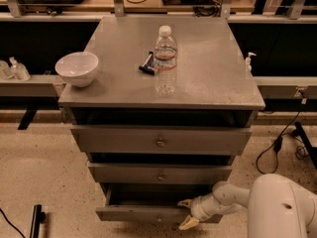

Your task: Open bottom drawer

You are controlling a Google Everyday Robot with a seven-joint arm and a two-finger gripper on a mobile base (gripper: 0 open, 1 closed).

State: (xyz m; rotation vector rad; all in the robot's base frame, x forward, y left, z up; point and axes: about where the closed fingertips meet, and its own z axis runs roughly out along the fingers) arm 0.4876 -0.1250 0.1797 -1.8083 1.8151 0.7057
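Note:
The bottom drawer (138, 213) is the narrowest of three grey drawers in the cabinet and stands pulled out a little, with a dark gap above its front. Its knob is visible. My gripper (186, 213) is at the right part of the drawer front, with one pale finger (184, 203) above the front's top edge and the other finger (188, 224) below it. The fingers are spread apart. The white arm (233, 197) reaches in from the lower right.
The middle drawer (159, 174) and top drawer (161, 141) are above, each with a small knob. On the cabinet top stand a white bowl (77, 68), a water bottle (165, 59) and a small dark tool (146, 63). Cables (280, 148) lie on the floor at right.

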